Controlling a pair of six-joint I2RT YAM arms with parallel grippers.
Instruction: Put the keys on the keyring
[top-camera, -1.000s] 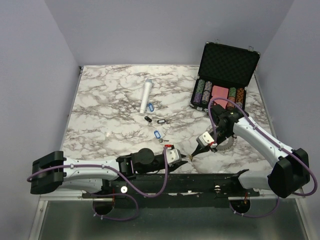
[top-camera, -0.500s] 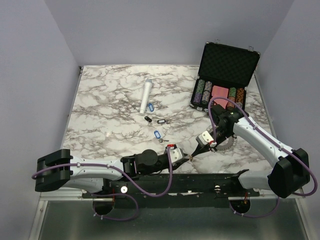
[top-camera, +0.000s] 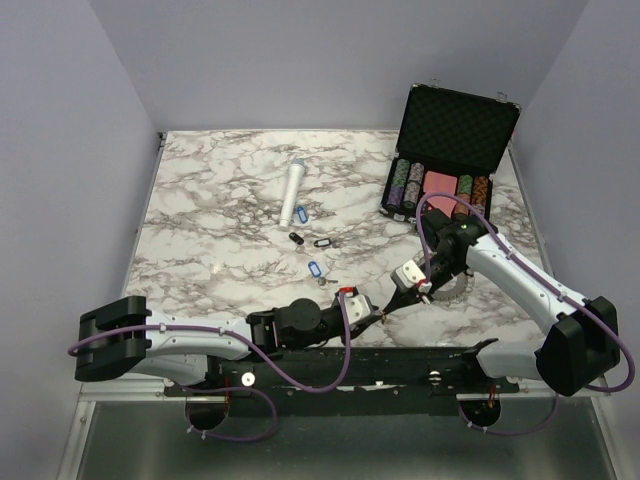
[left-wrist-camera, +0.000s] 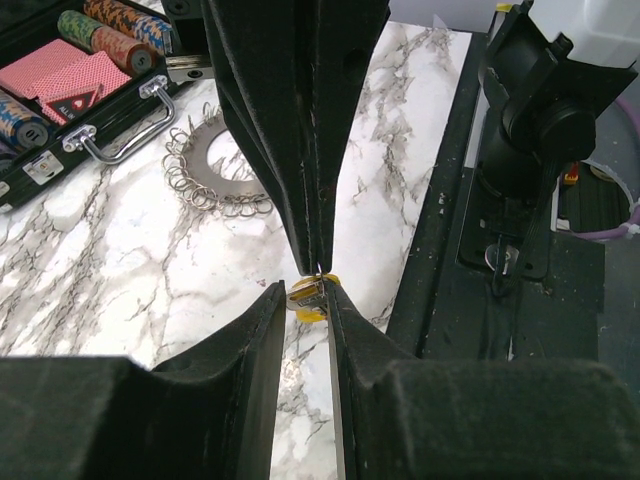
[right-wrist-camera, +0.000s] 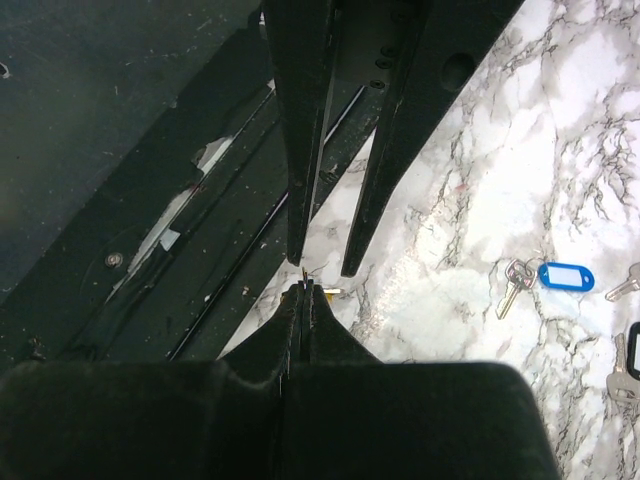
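Note:
A key with a yellow tag (left-wrist-camera: 311, 312) is held well above the marble near the table's front edge. My left gripper (left-wrist-camera: 306, 289) is part open around it. My right gripper (left-wrist-camera: 318, 262) comes down from above, shut on the key's thin top edge; a sliver shows between its tips (right-wrist-camera: 304, 289). In the top view, the left gripper (top-camera: 376, 314) and right gripper (top-camera: 387, 306) meet tip to tip. The keyring (top-camera: 457, 288) (left-wrist-camera: 222, 170) lies flat behind them, partly under the right arm. More keys lie mid-table: a blue-tagged one (top-camera: 315, 270) (right-wrist-camera: 565, 275), a black-tagged one (top-camera: 322, 243) and another blue (top-camera: 301, 213).
An open black poker chip case (top-camera: 450, 150) (left-wrist-camera: 60, 60) stands at the back right, just beyond the keyring. A white cylinder (top-camera: 293, 193) lies at the back centre. The black base rail (top-camera: 400, 365) runs along the near edge, right below both grippers.
My left arm has slid right until its jaws flank the right gripper's tips, and they have narrowed slightly around the yellow-tagged key. The right arm has barely moved.

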